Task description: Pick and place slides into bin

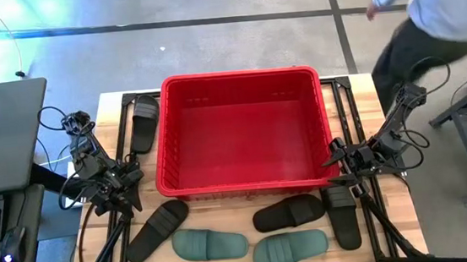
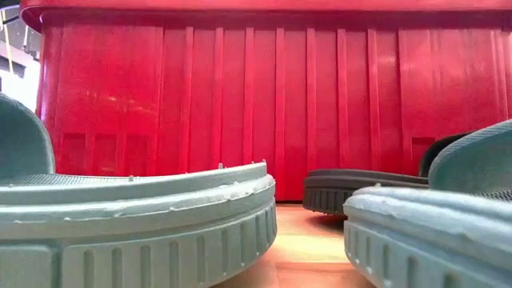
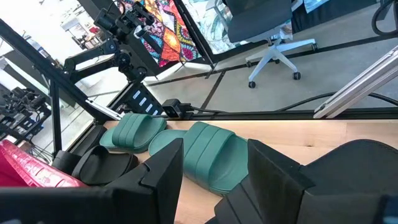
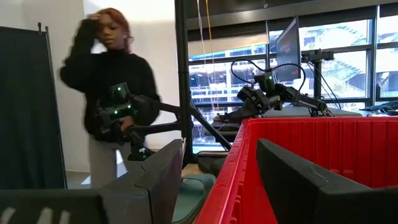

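The bin (image 1: 242,130) is sitting empty at frame centre, with five slides (image 1: 209,243) lying along the bottom edge and one at upper left, awaiting pickup. Left gripper (image 1: 124,191) and right gripper (image 1: 338,160) are flanking it, jaws apart, holding nothing

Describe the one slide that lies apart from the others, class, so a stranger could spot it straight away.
Start at the big red bin in the middle of the table. Five slides lie along its near side, but this black slide lies alone by the bin's left wall, lengthwise beside it, just beyond the left gripper.
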